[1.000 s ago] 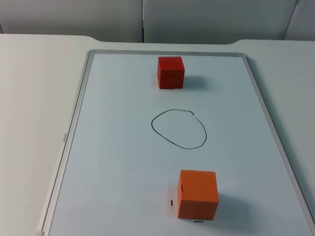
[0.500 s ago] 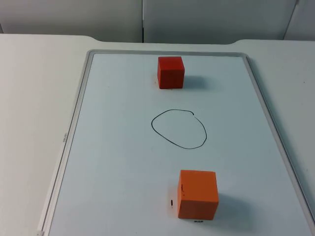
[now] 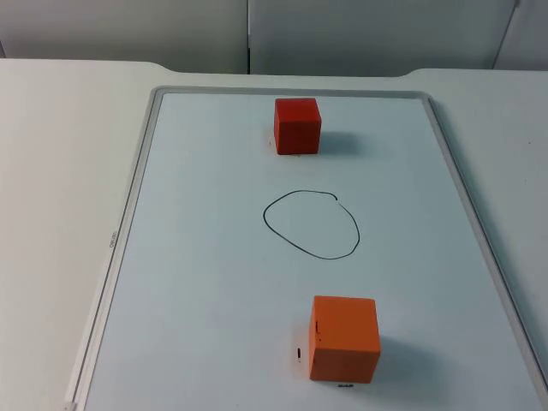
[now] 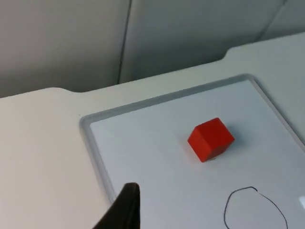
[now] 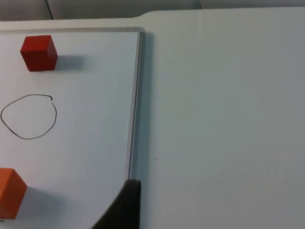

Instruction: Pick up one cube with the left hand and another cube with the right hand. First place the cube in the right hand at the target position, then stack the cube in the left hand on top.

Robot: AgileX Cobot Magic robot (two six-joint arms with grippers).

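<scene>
You cannot tell how either gripper's jaws stand; both arms wait high above the board (image 3: 128, 223). The red cube (image 3: 297, 125) sits at the far end, the orange cube (image 3: 343, 339) at the near end, the drawn circle (image 3: 311, 224) between them. Both look rigid, light and flat-sided: grip opposite faces squarely, mid-height.

1. A black fingertip (image 4: 125, 210) of the left gripper is showing in the left wrist view, smooth and matte, tapering to a rounded point.
2. A black fingertip (image 5: 125, 206) of the right gripper is showing in the right wrist view, the same dark, curved, narrowing shape, looking plain and unmarked.
</scene>
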